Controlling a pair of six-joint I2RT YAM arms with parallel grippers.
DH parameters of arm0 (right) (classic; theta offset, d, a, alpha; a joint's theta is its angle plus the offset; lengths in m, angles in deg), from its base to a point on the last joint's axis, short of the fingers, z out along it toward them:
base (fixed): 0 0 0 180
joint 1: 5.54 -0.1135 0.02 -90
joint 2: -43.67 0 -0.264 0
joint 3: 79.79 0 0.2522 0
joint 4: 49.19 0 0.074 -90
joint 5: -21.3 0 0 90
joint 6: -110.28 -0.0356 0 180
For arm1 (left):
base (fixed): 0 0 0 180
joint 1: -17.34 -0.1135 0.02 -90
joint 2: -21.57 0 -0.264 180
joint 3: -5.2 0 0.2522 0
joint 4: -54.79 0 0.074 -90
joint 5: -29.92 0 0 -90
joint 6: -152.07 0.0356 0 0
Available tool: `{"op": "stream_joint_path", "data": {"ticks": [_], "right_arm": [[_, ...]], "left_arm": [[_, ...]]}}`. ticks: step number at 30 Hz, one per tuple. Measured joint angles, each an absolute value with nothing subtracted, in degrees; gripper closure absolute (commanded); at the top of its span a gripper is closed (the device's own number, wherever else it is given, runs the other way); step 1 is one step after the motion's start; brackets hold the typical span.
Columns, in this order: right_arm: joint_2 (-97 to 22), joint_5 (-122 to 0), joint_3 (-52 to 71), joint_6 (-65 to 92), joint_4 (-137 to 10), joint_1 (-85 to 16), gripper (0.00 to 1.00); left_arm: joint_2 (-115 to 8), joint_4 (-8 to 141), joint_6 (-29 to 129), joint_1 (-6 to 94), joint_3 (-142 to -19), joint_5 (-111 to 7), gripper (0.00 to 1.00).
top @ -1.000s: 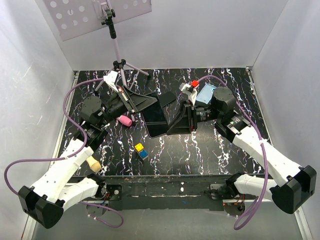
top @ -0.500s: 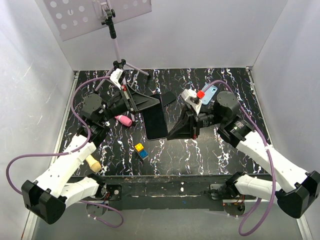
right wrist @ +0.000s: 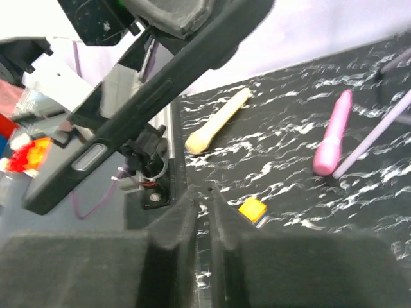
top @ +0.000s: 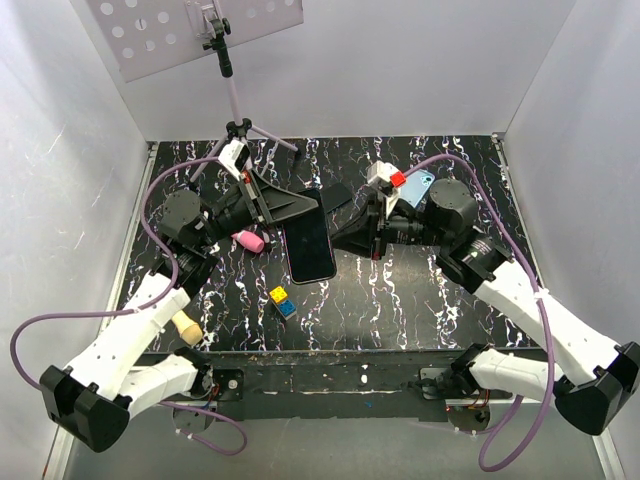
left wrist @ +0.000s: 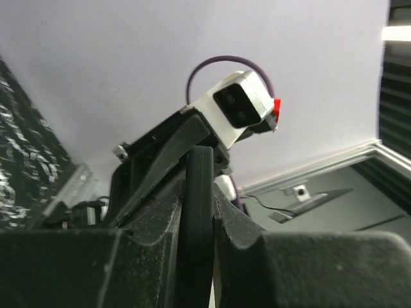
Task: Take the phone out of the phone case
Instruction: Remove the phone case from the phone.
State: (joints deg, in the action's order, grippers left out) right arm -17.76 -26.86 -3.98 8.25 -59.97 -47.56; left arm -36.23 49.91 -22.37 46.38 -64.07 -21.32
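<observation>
**Phone held by one edge only, with shut right fingers close by**

- Left fingers (left wrist: 149, 247): clamped tight on the thin black edge of the phone (top: 312, 250). The phone hangs above the worktop (top: 400, 300), screen up and tilted, with its long free end sticking out past the grip.
- Right fingers (right wrist: 168, 239): pressed fully together with nothing between them. They sit just beside the phone's right side, and I cannot tell whether they touch it.
- Phone case (top: 420, 186): black, still around the phone in the left grip, so the phone is not yet free of it. The light blue thing partly hidden behind the right wrist is another phone.

Risks for you, as I judge them:
- An edge pinch on glossy glass is weak. A nudge from the right fingers, or a quick wrist turn, could swing the phone or slip it out.
- If it drops, it lands near the coloured blocks (top: 281, 301) and the pink piece (top: 248, 241), and either could chip or scuff the screen.
- The right forearm could sweep the light blue phone when it pulls back, so watch its elbow side.
</observation>
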Motion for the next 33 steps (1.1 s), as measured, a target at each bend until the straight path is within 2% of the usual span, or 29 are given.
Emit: {"op": "stream_joint_path", "data": {"ticks": [4,5,6,9,21,25,29,30,31,32,33], "right_arm": [[-15.18,-27.03,-5.51,4.16,-64.4,-46.95,0.35],[-14.72,-25.44,-6.06,2.85,-64.84,-46.84,0.29],[-14.52,-23.6,-6.52,1.45,-65.15,-46.81,0.25],[-14.61,-18.88,-7.79,-2.37,-64.51,-46.81,0.24],[-19.02,-12.32,-6.52,-11.31,-58.24,-46.81,0.49],[-20.71,-11.86,-6.15,-12.29,-56.8,-46.81,0.62],[-21.38,-10.59,-6.13,-12.47,-55.42,-46.86,0.68],[-21.43,-10.18,-6.13,-12.27,-55.11,-46.86,0.73],[-21.43,-9.76,-6.15,-11.9,-54.76,-46.88,0.89],[-21.43,-9.22,-6.21,-11.27,-54.06,-46.92,0.98],[-21.41,-8.61,-6.32,-10.68,-53.54,-46.97,0.99]], "left_arm": [[-34.55,56.86,-14.92,46.38,-64.79,-23.83,1.0],[-34.31,59.03,-12.84,46.38,-65.38,-24.66,1.0],[-34.11,61.48,-10.46,46.38,-66.19,-25.63,1.0],[-33.85,65.59,-5.57,46.35,-68.09,-27.44,1.0],[-33.19,69.96,0.07,46.35,-68.73,-30.15,1.0],[-33.19,70.04,0.12,46.35,-68.73,-30.13,1.0],[-33.19,70.81,0.14,46.35,-69.01,-30.08,1.0],[-33.19,71.16,0.01,46.35,-69.18,-30.0,1.0],[-33.21,71.27,-0.25,46.35,-69.38,-29.63,1.0],[-33.23,71.16,-0.76,46.35,-69.56,-29.19,1.0],[-33.3,70.7,-1.37,46.31,-69.67,-28.47,1.0]]}}
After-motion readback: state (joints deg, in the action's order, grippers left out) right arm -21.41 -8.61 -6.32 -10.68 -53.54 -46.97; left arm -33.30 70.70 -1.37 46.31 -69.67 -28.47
